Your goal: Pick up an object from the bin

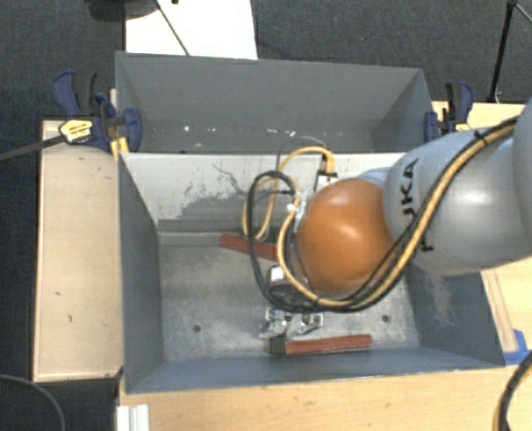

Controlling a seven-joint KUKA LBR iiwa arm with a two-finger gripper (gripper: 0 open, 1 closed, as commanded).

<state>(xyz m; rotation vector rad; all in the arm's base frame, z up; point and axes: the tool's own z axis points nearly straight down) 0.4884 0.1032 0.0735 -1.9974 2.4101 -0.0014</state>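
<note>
Grey metal bin (203, 330): sloped walls, flat scuffed floor; a scratched patch is seen on the far wall, left of centre.

Arm (481, 205): brought in from the right over the bin's right wall, with a silver-grey casing. It is bent downward into the middle of the bin.

Orange cover (342, 236): a rounded dome on the wrist, seen over the centre-right of the floor. Much of the floor behind it is hidden.

Cables (266, 206): black and yellow loops are noted on the left of the cover, and more are run along the arm's casing.

End effector (290, 324): seen low, close to the floor, below the orange cover and toward the near wall. Its metal parts are partly hidden by the wrist, so how far it is opened cannot be told, and nothing can be seen held in it.

Long red-brown strip (333, 342): laid flat on the floor along the near wall. Its left end is just beside the end effector; whether it is touched cannot be told.

Second red-brown strip (243, 242): laid farther back, left of the cover, with its right end hidden behind the cables. It is well apart from the end effector.

Small dark piece (277, 347): noted at the left end of the long strip, just below the end effector; its kind cannot be made out.
</note>
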